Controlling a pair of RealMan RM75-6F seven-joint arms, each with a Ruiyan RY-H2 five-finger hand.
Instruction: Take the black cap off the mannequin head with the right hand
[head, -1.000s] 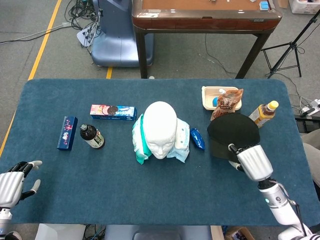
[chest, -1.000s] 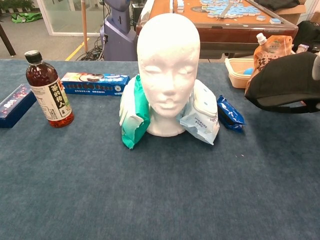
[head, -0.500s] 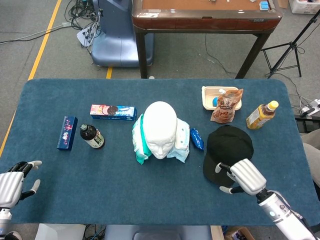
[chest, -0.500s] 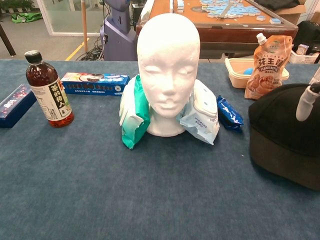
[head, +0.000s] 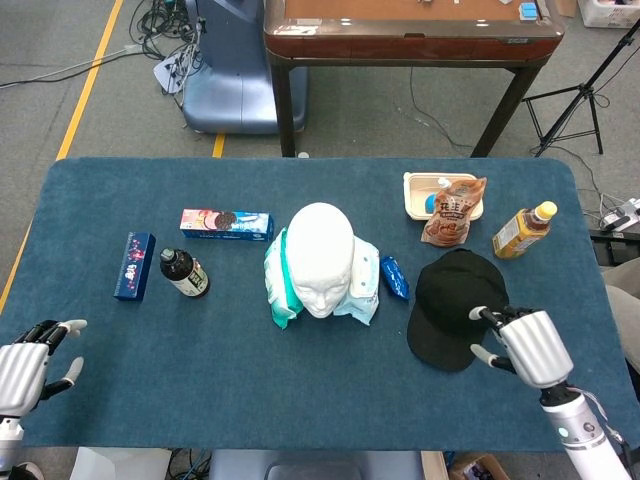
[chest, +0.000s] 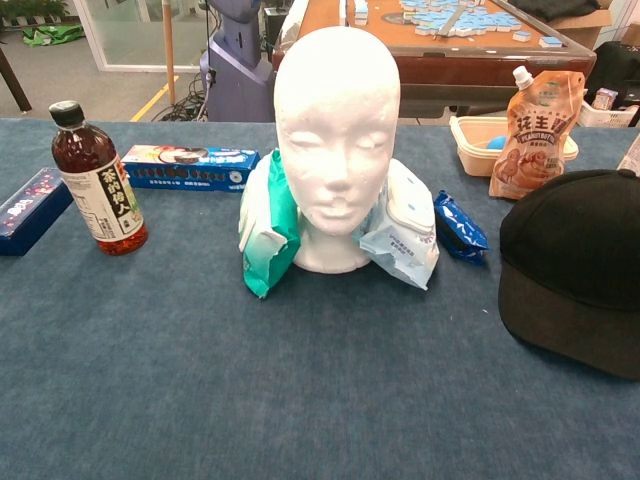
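The black cap lies flat on the blue table, right of the bare white mannequin head. In the chest view the cap rests at the right edge, brim toward me, and the mannequin head stands upright in the middle. My right hand sits just right of the cap with its fingers apart and their tips at the cap's edge, holding nothing. It does not show in the chest view. My left hand hangs off the near left corner, fingers spread and empty.
Wipes packs and a blue packet lean by the mannequin head. A dark bottle, biscuit box and blue box stand left. A snack pouch, tub and yellow bottle stand behind the cap.
The cap came down from the air onto the table. My right hand let go of it and drew away to its right. The left hand stayed put.
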